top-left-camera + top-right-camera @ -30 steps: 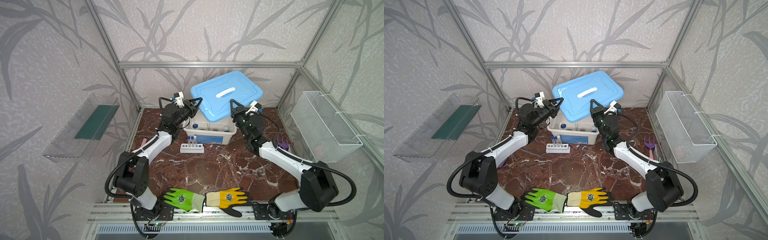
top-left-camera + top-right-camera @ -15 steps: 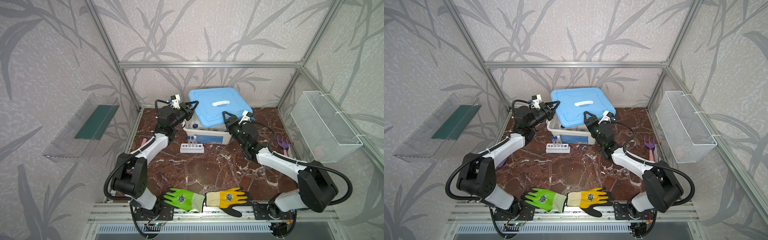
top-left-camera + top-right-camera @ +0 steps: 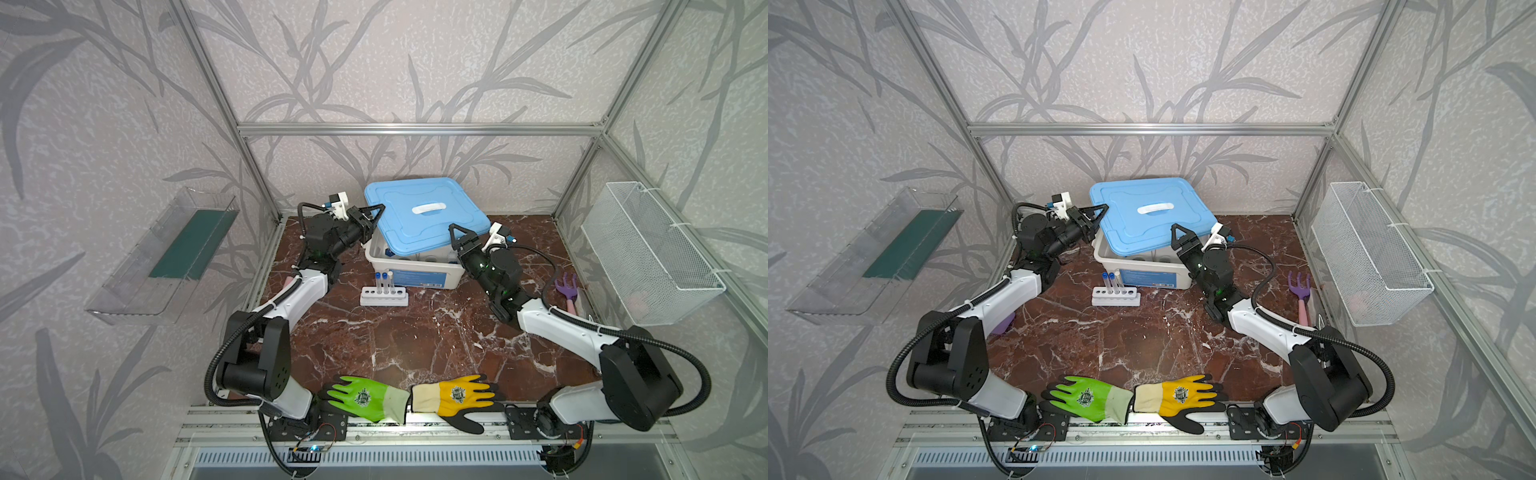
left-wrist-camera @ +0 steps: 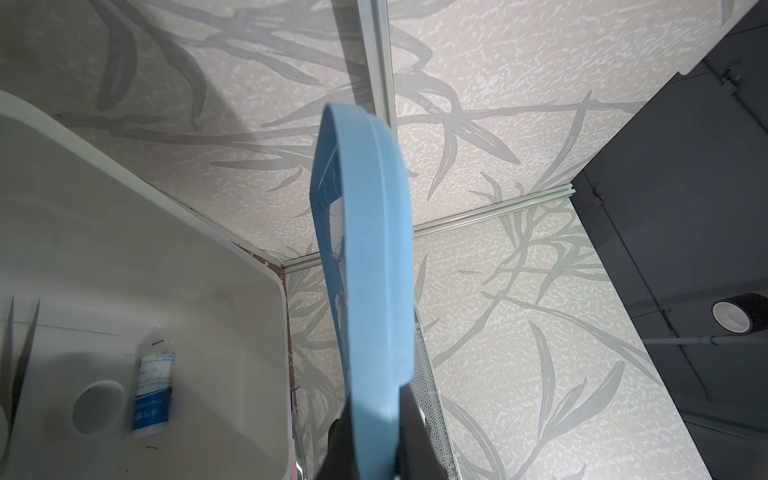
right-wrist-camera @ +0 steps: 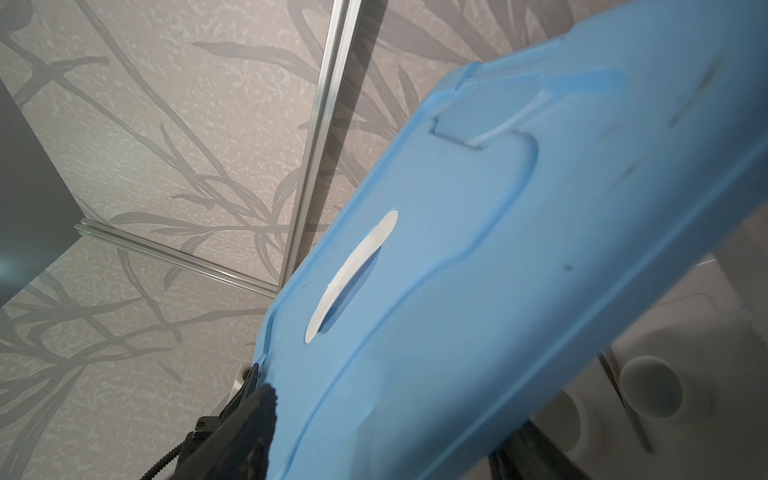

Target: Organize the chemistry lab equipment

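Test tubes [image 3: 384, 283] stand in the white rack [image 3: 384, 298] just before the bin [image 3: 419, 277], and with only the left gripper [image 3: 372, 216] pinching the tilted blue lid [image 3: 424, 224] while the right gripper [image 3: 461, 239] gapes open, that lid could slip and topple them

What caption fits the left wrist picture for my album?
Left gripper pinches the blue lid edge-on beside the white bin with a small bottle inside.

A tilted blue lid [image 5: 519, 270] is filling most of the view, its white handle [image 5: 353, 270] showing. A black finger [image 5: 255, 415] of the right hand [image 5: 390, 419] is sitting just beside the lid's rim. A small white dish [image 5: 650, 392] is lying in the pale bin [image 5: 685, 311] underneath.
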### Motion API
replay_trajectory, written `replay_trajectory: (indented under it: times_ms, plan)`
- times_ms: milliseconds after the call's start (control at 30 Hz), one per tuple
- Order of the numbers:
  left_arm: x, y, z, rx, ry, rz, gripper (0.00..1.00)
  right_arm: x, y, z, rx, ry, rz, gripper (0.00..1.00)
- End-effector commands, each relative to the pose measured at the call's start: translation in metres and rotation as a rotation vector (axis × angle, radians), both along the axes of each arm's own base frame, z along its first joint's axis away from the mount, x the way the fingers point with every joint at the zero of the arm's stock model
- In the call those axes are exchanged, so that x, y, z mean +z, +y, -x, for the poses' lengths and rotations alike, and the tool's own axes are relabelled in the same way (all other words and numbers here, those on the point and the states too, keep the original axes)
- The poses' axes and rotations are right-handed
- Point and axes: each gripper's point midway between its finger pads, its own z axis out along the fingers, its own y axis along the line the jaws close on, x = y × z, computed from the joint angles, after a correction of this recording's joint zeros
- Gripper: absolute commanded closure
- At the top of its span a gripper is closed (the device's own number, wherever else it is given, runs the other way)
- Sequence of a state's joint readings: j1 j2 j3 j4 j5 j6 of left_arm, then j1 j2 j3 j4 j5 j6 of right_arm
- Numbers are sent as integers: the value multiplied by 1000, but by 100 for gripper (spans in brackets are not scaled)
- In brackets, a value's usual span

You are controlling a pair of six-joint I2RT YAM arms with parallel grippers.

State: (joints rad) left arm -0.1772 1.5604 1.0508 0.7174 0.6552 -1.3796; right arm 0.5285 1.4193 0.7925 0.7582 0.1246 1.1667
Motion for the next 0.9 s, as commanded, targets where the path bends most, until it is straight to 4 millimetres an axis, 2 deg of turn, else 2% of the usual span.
replay_trajectory:
  times_ms: [0,167,500,667,867]
  plan:
    - [10,1,12,-38,-58,-27,93,31,-20,1,-28,-99,-5,23]
    - [4,3,14,-40,-52,-44,93,27,-29,3,-31,-86,43,22]
    - [2,4,17,-63,-49,-61,93,18,-64,-5,-76,-89,26,22]
    - [-2,5,19,-78,-44,-70,93,27,-72,-12,-68,-123,34,22]
    - [-9,11,18,-77,-37,-85,93,29,-71,-20,-35,-146,27,25]
